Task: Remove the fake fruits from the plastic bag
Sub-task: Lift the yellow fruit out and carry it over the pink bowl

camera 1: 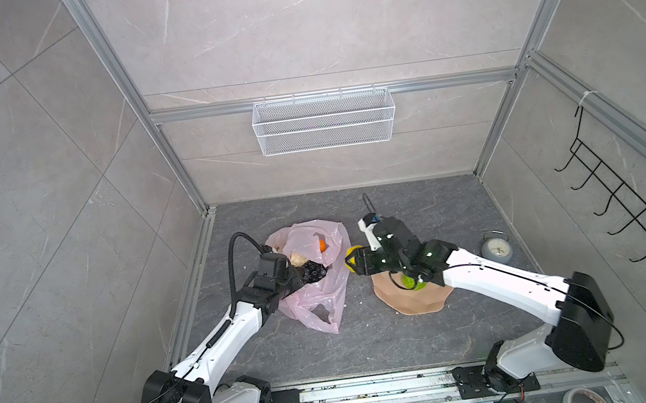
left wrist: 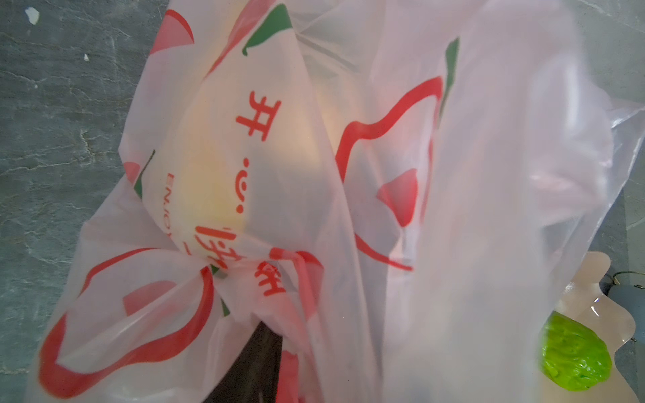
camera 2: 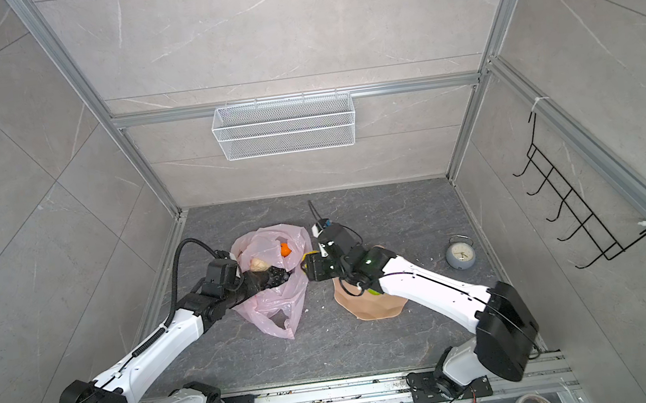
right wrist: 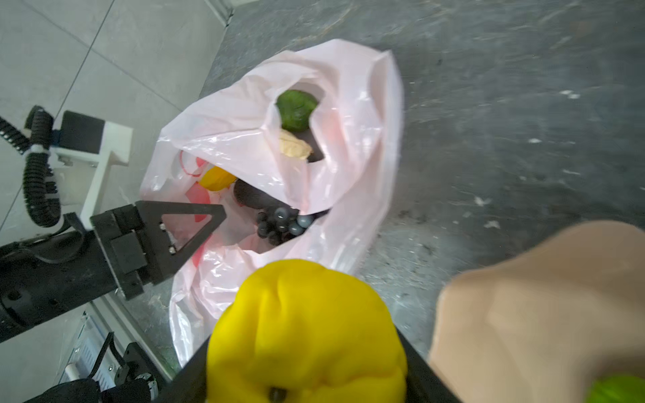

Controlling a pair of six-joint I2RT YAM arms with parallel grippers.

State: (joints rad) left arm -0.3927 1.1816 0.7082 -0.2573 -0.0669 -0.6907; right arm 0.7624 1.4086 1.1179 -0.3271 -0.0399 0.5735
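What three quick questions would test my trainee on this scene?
1. True or false: the right gripper holds a yellow fruit.
2. What lies on the plate? A: a green fruit; B: a cup; C: a spoon.
3. Fill in: the grapes lie in the ____.
Key: 1 true; 2 A; 3 bag.

Left arm and right arm are white with black joints. The black left gripper shows silver screws.
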